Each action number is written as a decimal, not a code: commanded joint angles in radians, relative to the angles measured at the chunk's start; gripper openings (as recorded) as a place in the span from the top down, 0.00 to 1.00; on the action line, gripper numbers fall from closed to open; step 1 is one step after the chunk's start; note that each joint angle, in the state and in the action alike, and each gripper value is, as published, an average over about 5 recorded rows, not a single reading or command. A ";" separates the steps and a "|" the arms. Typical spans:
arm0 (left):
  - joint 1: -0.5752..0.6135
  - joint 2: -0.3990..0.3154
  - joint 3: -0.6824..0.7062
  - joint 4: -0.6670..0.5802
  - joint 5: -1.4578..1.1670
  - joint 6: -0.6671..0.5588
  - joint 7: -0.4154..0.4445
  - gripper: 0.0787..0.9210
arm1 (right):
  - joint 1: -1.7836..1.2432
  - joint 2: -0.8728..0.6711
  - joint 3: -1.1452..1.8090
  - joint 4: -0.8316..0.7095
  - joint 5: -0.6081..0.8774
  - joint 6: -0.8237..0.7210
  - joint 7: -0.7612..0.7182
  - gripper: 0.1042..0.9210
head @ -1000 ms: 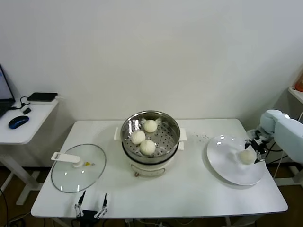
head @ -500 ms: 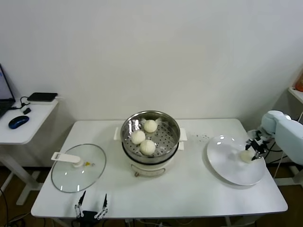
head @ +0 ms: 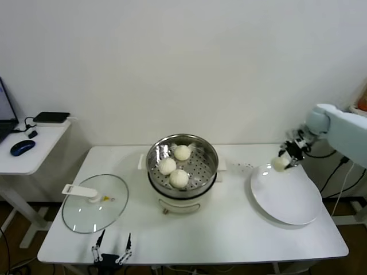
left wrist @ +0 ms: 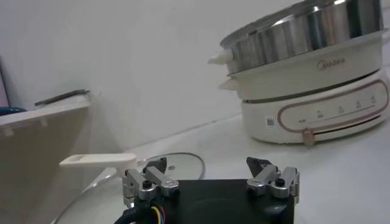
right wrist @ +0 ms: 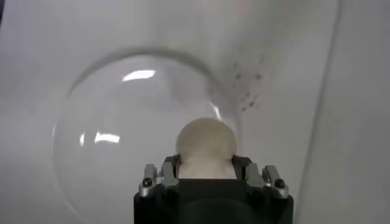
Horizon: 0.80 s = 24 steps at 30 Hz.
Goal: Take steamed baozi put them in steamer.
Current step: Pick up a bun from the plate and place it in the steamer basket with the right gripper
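My right gripper (head: pixel 285 158) is shut on a round off-white baozi (head: pixel 280 164) and holds it in the air above the far left rim of the white plate (head: pixel 287 197). In the right wrist view the same baozi (right wrist: pixel 206 141) sits squeezed between the fingers, with the plate (right wrist: pixel 97 152) below. The steel steamer (head: pixel 182 150) stands mid-table on its white pot base and holds three baozi (head: pixel 179 177). My left gripper (head: pixel 110 247) is parked open at the table's front edge; its wrist view shows the steamer (left wrist: pixel 304 33) from the side.
A glass lid (head: pixel 94 201) with a white handle lies flat on the table left of the steamer. A side desk at far left carries a blue mouse (head: pixel 22 148) and a black box (head: pixel 50 117). Dark specks (head: pixel 246 166) dot the table between steamer and plate.
The right gripper closed on the baozi that lay on the plate, then lifted it up and to the left, off the plate. The left arm has stayed still.
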 commanded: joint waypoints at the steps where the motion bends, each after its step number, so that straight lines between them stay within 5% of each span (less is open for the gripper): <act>1: 0.000 0.002 0.008 -0.002 0.005 0.000 0.000 0.12 | 0.495 0.106 -0.348 0.380 0.537 -0.262 0.033 0.40; 9: 0.006 0.002 0.010 -0.014 0.007 0.000 0.000 0.12 | 0.405 0.237 -0.195 0.408 0.615 -0.361 0.104 0.40; 24: 0.010 0.001 0.001 -0.019 0.007 0.004 0.005 0.12 | 0.147 0.416 -0.133 0.249 0.461 -0.421 0.153 0.39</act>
